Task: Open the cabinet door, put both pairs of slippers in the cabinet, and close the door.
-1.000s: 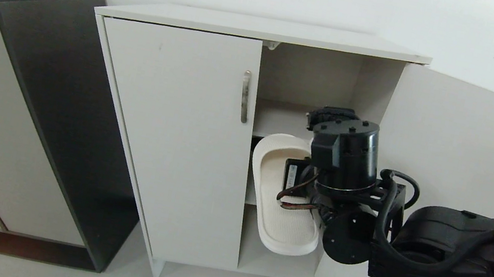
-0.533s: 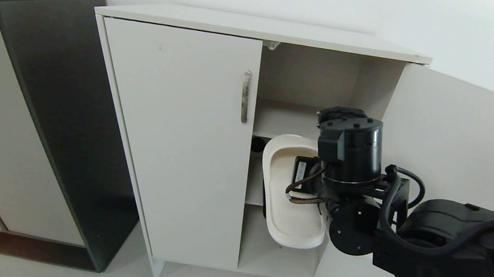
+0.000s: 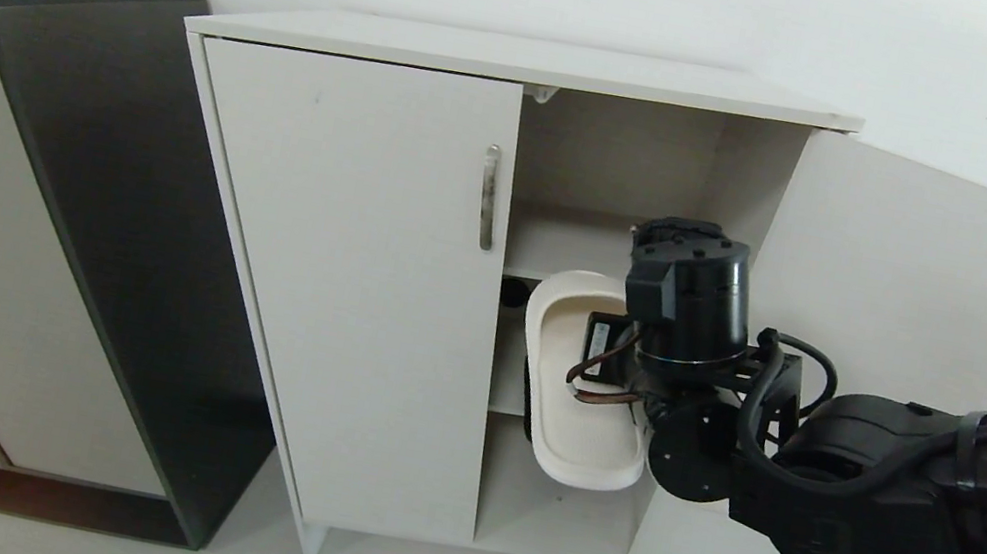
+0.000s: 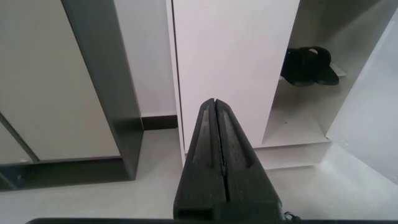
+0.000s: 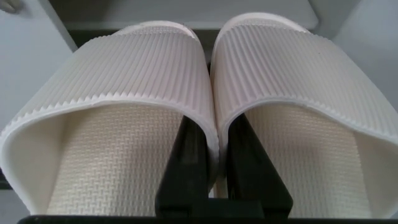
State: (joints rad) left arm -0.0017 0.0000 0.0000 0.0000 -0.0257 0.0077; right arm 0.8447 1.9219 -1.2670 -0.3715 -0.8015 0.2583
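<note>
Head view, entry: white slippers [image 3: 574, 423], pinched by their adjoining inner walls in the closed right gripper [image 5: 216, 158], hang in the cabinet [image 3: 329, 289] opening at 4 o'clock of the door handle [image 3: 489, 197]; step: stowing; next: ease deeper onto a shelf, then release.

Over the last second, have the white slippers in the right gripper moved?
Yes. The white slippers, held by the right gripper, have shifted away from the closed door and its edge, further into the cabinet opening.
</note>
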